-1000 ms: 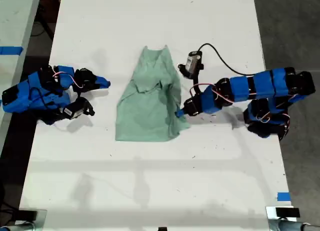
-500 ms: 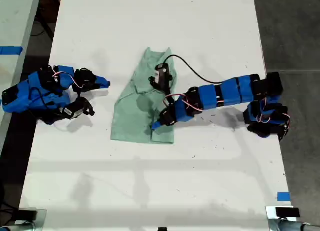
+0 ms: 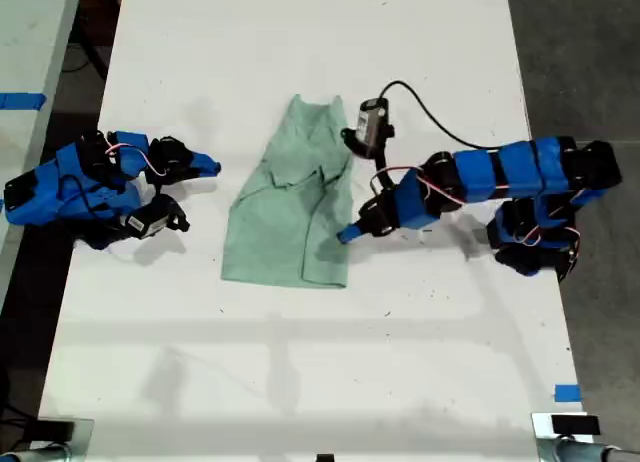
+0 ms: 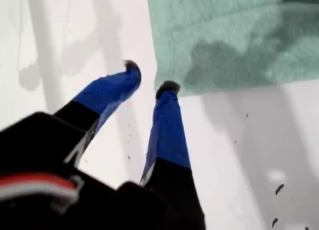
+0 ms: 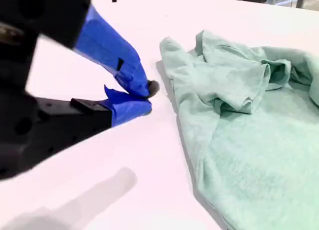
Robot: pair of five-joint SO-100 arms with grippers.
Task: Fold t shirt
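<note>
The pale mint-green t shirt [image 3: 290, 212] lies wrinkled in the middle of the white table, neck end far, hem near. Its side toward the exterior view's right is folded over onto the middle. My first gripper [image 3: 345, 234] [image 4: 149, 76] is open and holds nothing. It hovers just off the shirt's [image 4: 224, 41] edge, on the exterior view's right. My second gripper [image 3: 207, 165] [image 5: 147, 94] is shut on nothing. It hovers above the table at the exterior view's left, a short gap from the shirt [image 5: 239, 120].
The white table [image 3: 300, 362] runs far and near of the shirt. The first arm's wrist camera and black cable [image 3: 372, 127] hang over the shirt's far edge on the exterior view's right. A blue tape mark [image 3: 567, 392] sits near the table's front corner, on that same side.
My first gripper swept toward the exterior view's left, laying the shirt's side over, then let go and drew back off the edge. The second arm has not moved.
</note>
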